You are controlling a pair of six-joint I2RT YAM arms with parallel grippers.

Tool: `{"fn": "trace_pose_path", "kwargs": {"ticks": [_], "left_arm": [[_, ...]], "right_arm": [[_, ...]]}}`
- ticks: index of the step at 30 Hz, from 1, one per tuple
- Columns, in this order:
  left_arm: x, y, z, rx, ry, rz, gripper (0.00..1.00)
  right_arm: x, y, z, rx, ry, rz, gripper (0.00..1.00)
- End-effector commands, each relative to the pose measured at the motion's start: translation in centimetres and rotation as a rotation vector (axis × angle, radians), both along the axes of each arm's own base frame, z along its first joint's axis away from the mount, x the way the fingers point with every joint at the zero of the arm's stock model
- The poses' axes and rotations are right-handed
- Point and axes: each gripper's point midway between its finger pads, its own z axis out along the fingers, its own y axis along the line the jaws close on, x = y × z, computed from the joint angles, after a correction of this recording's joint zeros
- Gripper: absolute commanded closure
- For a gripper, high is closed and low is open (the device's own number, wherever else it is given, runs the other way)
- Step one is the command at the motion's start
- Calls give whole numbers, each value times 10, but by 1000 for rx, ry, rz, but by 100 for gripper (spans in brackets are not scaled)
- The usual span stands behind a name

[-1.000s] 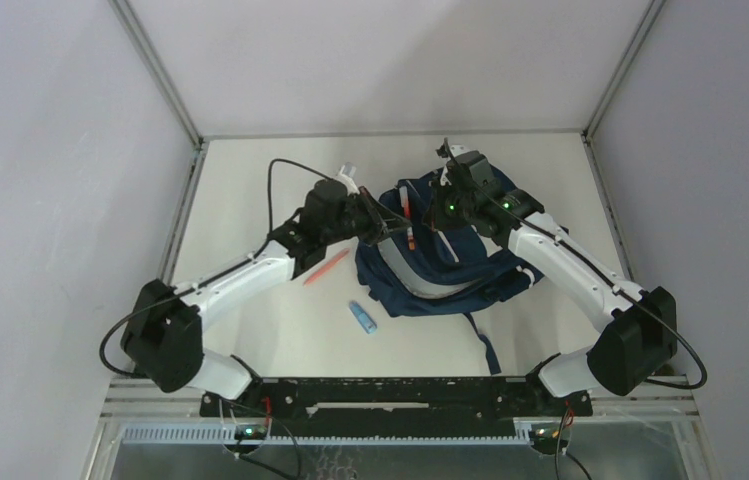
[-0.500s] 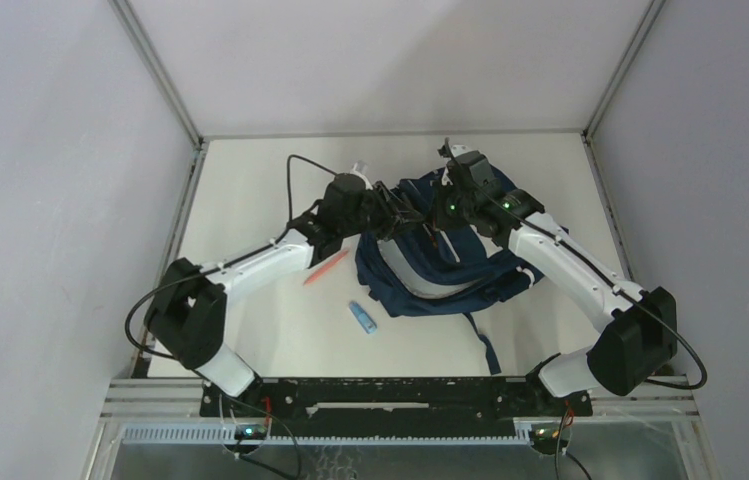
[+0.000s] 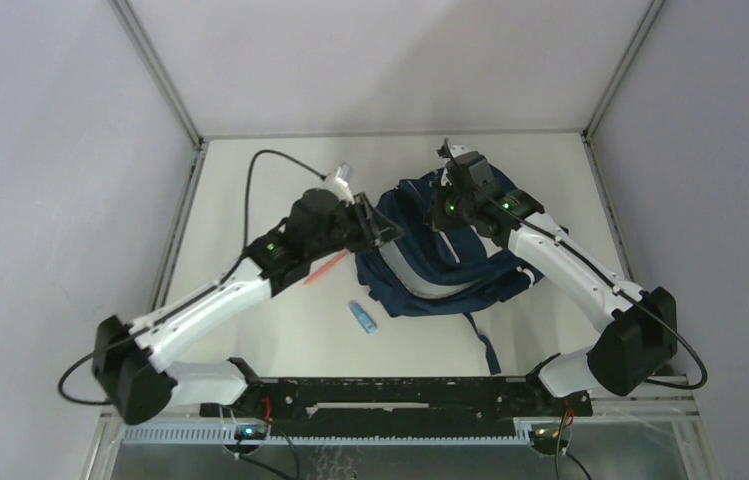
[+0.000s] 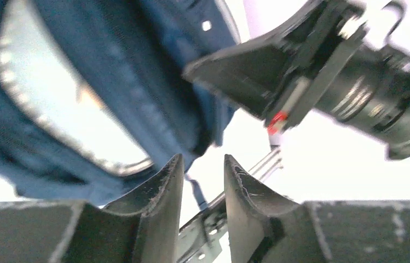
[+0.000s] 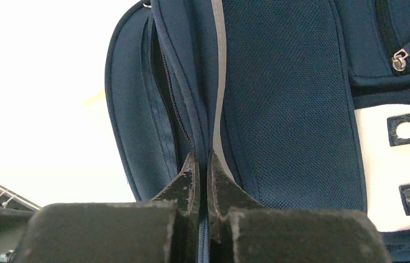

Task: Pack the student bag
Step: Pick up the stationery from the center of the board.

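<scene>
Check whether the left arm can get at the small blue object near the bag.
Probably yes: the small blue object lies uncovered, and the left tool is open and empty.

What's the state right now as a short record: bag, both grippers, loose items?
student bag: navy, lying on the table
right gripper: shut, pinching the bag's zipper edge
left gripper: open, empty, by the bag's left side
loose items: orange pen and small blue cylinder on the table, left of the bag

No text, label or number can be read anywhere.
</scene>
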Motion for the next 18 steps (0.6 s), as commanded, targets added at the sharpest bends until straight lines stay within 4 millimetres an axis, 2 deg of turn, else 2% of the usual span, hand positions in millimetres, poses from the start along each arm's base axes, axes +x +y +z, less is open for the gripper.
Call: {"fn": "trace_pose_path", "kwargs": {"ticks": [1, 3, 6, 8, 10, 12, 18], "left_arm": [[-18, 72, -83, 338, 51, 131, 60], [-25, 91, -107, 397, 112, 194, 59], [-37, 103, -140, 403, 222, 260, 58], [-44, 104, -155, 408, 274, 279, 48], [-50, 102, -164, 422, 323, 286, 37], [-57, 100, -171, 450, 372, 272, 30], [-69, 89, -194, 541, 481, 268, 29]], "right_arm": [[4, 16, 39, 103, -100, 32, 100], [4, 17, 37, 103, -94, 33, 100], [5, 20, 35, 108, -90, 40, 100], [5, 22, 34, 107, -87, 46, 100], [6, 23, 34, 108, -88, 49, 100], [6, 24, 33, 110, -85, 51, 100], [6, 27, 31, 115, -79, 55, 100]]}}
